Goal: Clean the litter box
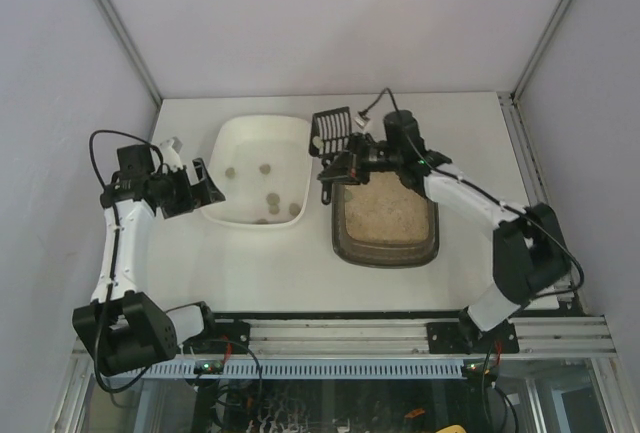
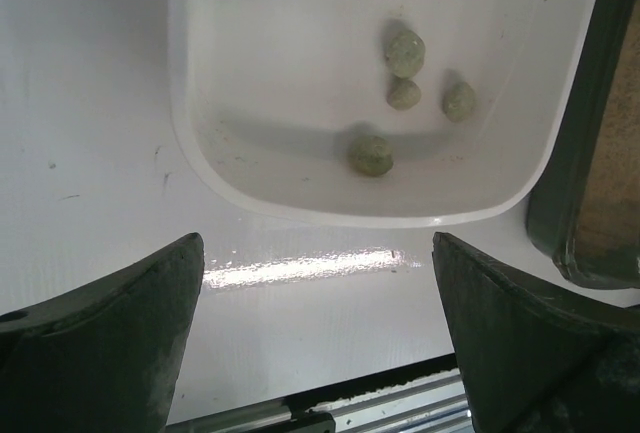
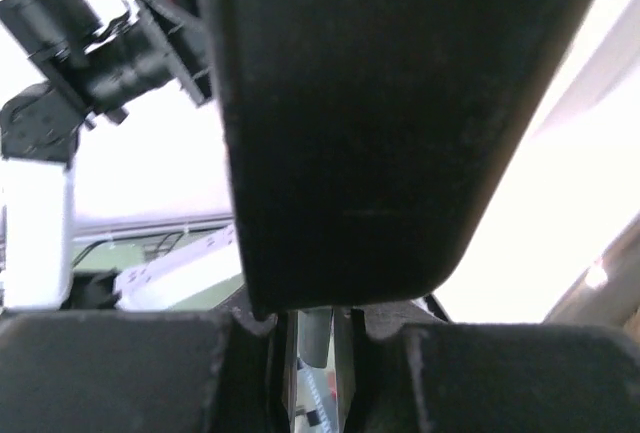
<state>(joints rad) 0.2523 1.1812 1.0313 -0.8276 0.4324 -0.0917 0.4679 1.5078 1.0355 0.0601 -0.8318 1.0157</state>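
Note:
The dark grey-brown litter box (image 1: 386,221) with beige litter lies right of centre; its rim also shows in the left wrist view (image 2: 590,173). My right gripper (image 1: 338,166) is shut on the handle of a black slotted scoop (image 1: 332,129), held over the box's far left corner with the head raised. In the right wrist view the scoop (image 3: 380,103) fills the frame above my right gripper (image 3: 318,328). My left gripper (image 1: 202,187) is open and empty by the left side of the white tray (image 1: 292,135); it also shows in the left wrist view (image 2: 318,333).
The white tray's rim (image 2: 300,215) shows in the left wrist view, and it holds several greenish-grey clumps (image 2: 371,155). Grey walls close in the table on three sides. An aluminium rail (image 1: 400,333) runs along the near edge.

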